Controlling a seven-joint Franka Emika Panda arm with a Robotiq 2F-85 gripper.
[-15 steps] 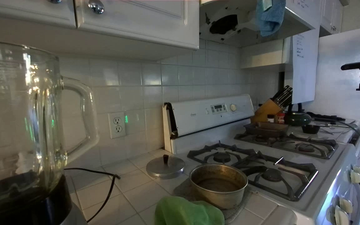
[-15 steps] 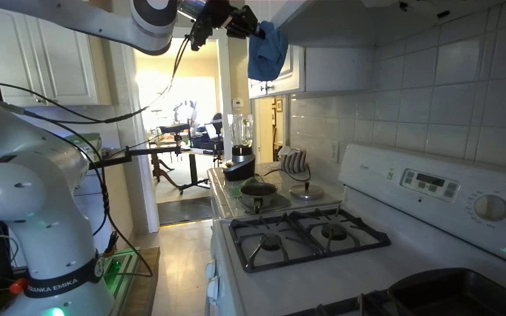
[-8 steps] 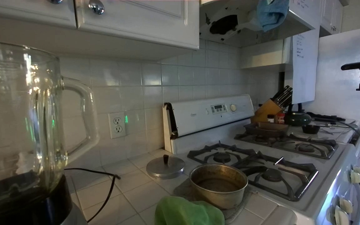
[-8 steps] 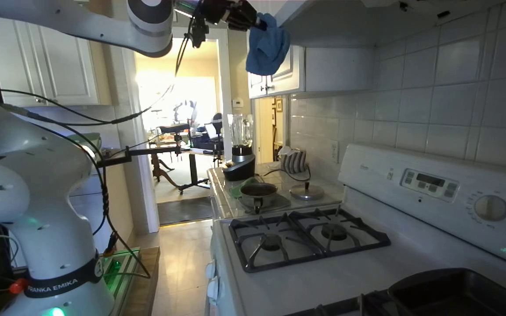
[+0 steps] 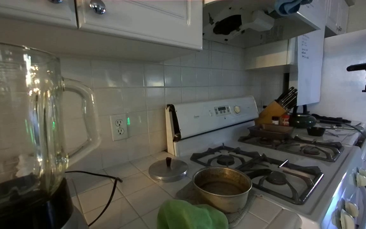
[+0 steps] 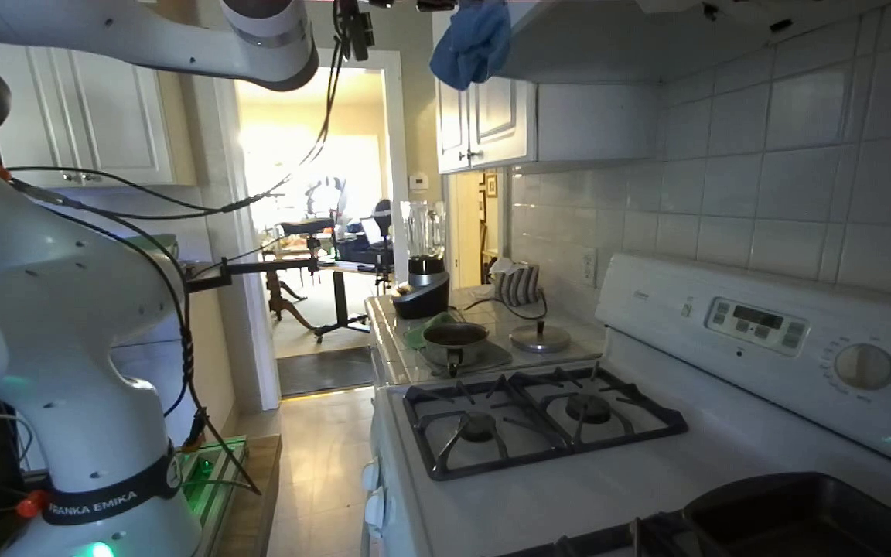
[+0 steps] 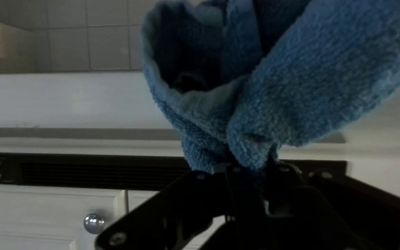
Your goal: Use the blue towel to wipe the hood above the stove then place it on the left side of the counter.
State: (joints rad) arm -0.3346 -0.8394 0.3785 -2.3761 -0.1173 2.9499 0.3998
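The blue towel (image 7: 290,86) is bunched and hangs from my gripper (image 7: 250,172), whose fingers are closed around it in the wrist view. The towel shows at the top edge in both exterior views (image 5: 287,7) (image 6: 470,46). It is by the front edge of the white hood (image 6: 592,46); I cannot tell whether it touches. The hood's underside also shows in an exterior view (image 5: 253,36), and its front with a dark vent strip shows in the wrist view (image 7: 82,100). The gripper is mostly cut off in the exterior views. The tiled counter (image 5: 129,178) lies beside the stove (image 6: 538,495).
On the counter are a green cloth (image 5: 189,216), a pot (image 5: 224,198), a lid (image 5: 168,173) and a blender (image 5: 37,111). A dark baking pan (image 6: 809,510) sits on the stove. White cabinets (image 5: 138,22) hang beside the hood.
My gripper and the towel have risen. In an exterior view the towel has also shifted right, away from the hood's underside, uncovering a white fitting there.
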